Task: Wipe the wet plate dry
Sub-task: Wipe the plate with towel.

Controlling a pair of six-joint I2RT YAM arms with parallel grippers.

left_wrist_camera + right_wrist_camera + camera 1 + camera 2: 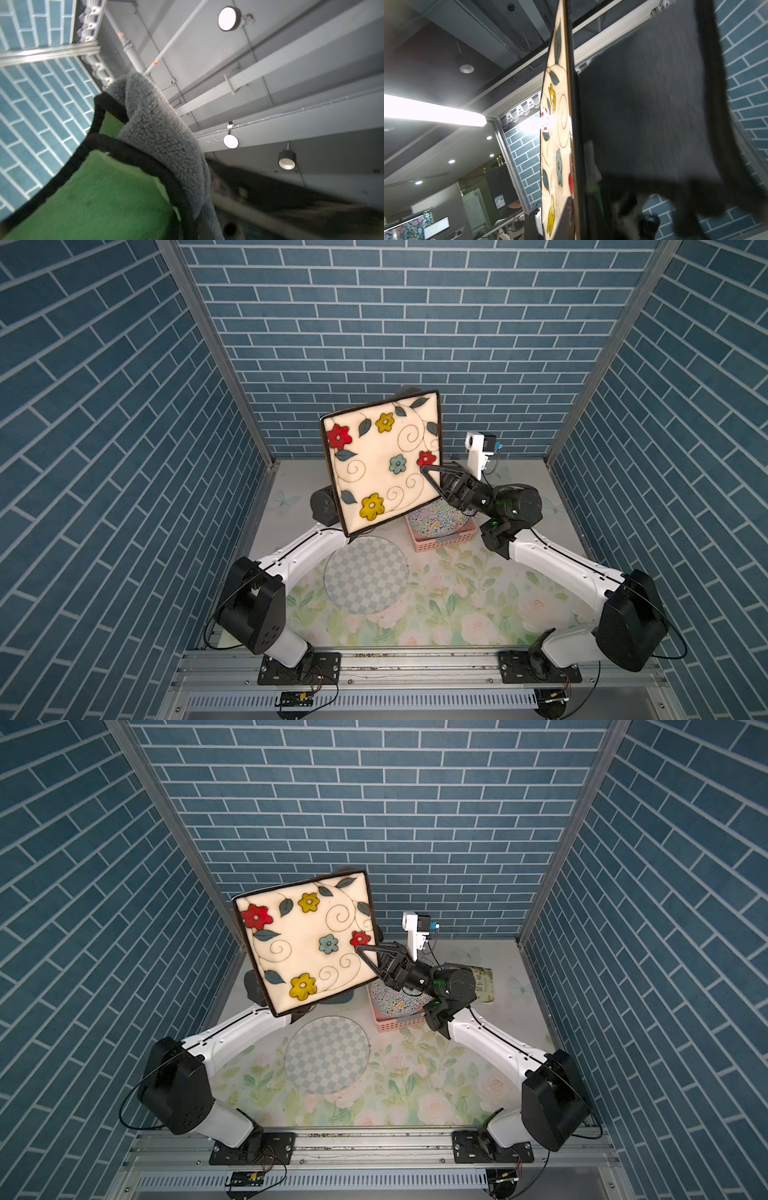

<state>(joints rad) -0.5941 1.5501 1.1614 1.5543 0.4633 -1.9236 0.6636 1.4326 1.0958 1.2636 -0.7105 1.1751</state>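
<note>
A square cream plate (382, 464) (307, 944) painted with flowers and with a dark rim is held up off the table, its face tilted toward both top views. My right gripper (428, 472) (361, 950) is shut on its right edge. In the right wrist view the plate (556, 124) shows edge-on, with one finger (566, 220) against its painted face. My left gripper is hidden behind the plate in both top views. In the left wrist view a cloth (104, 187), green and grey with black trim, covers its jaws, and it is shut on that cloth at the plate's back.
A round checkered plate (365, 574) (326, 1054) lies flat on the floral table below the raised plate. A pink basket (442, 545) (395, 1025) holding a patterned plate stands under my right wrist. A white camera on a mount is fixed to that wrist.
</note>
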